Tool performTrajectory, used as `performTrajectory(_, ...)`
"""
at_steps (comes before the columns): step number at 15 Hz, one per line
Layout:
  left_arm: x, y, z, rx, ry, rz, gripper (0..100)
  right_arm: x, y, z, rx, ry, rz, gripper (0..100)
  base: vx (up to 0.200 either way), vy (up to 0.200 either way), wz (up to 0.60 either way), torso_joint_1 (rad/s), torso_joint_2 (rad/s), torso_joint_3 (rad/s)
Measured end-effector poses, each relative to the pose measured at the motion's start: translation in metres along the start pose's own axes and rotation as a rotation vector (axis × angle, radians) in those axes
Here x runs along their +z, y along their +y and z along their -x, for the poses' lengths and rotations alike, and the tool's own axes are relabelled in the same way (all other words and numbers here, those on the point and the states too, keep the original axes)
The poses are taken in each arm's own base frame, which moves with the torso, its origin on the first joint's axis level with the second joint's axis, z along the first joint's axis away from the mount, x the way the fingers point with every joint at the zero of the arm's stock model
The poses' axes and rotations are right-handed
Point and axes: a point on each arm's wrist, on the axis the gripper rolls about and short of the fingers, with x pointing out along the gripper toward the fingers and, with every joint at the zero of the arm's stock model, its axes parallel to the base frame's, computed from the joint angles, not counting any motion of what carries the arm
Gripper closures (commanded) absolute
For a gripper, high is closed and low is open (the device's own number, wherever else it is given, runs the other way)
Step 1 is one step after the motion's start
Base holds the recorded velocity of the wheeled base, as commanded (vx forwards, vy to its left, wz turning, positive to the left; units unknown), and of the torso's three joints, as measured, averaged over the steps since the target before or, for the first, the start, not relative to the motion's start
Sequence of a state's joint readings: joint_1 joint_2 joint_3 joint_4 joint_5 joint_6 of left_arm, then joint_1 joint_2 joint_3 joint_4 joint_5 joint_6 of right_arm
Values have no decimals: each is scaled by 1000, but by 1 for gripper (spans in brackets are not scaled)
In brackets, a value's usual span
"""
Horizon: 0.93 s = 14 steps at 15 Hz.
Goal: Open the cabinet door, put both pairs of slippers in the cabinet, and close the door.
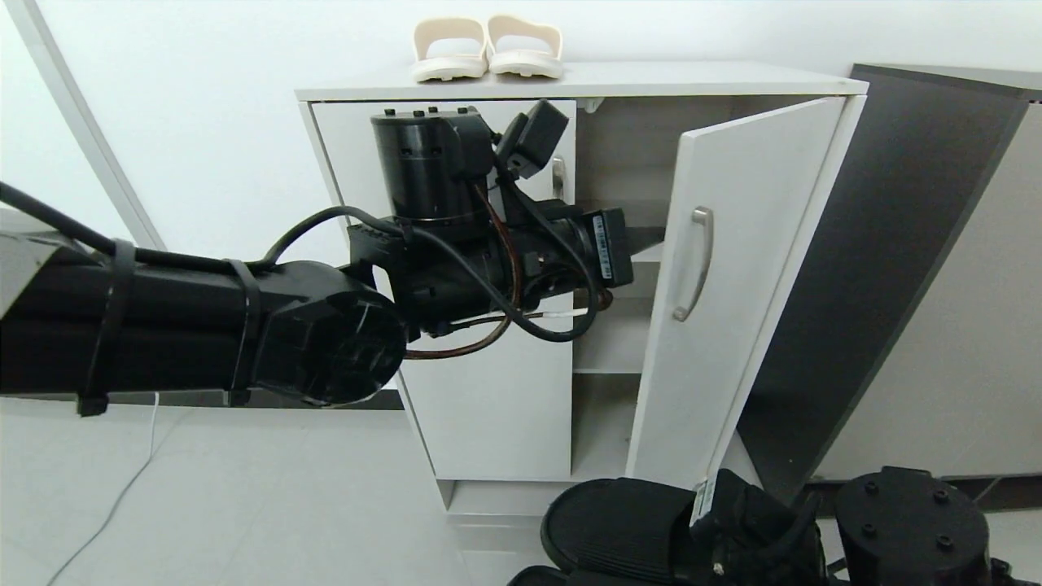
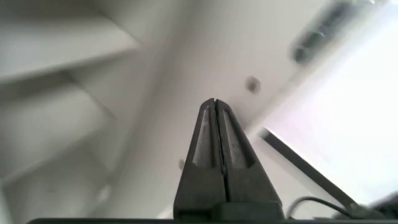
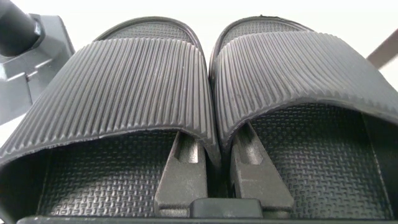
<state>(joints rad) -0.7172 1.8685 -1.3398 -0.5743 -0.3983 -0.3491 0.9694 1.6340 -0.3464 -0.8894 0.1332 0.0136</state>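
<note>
A white cabinet (image 1: 586,81) stands ahead with its right door (image 1: 733,285) swung open and its left door (image 1: 488,407) closed. A cream pair of slippers (image 1: 487,49) rests on the cabinet top. My left arm (image 1: 488,244) stretches into the open side at upper shelf height. In the left wrist view, the left gripper (image 2: 215,106) is shut on nothing, with shelves and the door's inner face around it. Low in front of the cabinet, my right gripper (image 3: 216,134) is shut on a black pair of slippers (image 3: 143,81) (image 1: 619,529), clamping their adjoining inner sides under the ribbed straps.
The open door carries a metal bar handle (image 1: 696,262). White shelves (image 1: 610,342) show inside the opening. A dark grey panel (image 1: 895,244) stands right of the cabinet. A thin cable (image 1: 122,488) lies on the pale floor at the left.
</note>
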Motion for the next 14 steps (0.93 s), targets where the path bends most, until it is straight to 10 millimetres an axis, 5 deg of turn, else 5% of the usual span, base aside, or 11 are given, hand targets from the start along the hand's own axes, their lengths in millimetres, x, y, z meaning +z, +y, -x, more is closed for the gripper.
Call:
performTrajectory(3, -6, -15, -6, -55, -15, -13, 100, 0, 2, 1, 8, -4, 2, 100, -200, 0, 0, 1, -2, 2)
performTrajectory(7, -7, -6, 0, 3, -50, -21, 100, 11, -5, -6, -45, -38, -35, 100, -50, 0, 0, -1, 1, -1)
performTrajectory(11, 22, 14, 47, 203, -118, -76, 100, 31, -28, -29, -307, -110, -155, 100, 0, 0, 0, 0, 0, 0)
performTrajectory(14, 40, 6, 108, 503, -117, -138, 100, 40, -50, -46, -470, -137, -195, 100, 0, 0, 0, 0, 0, 0)
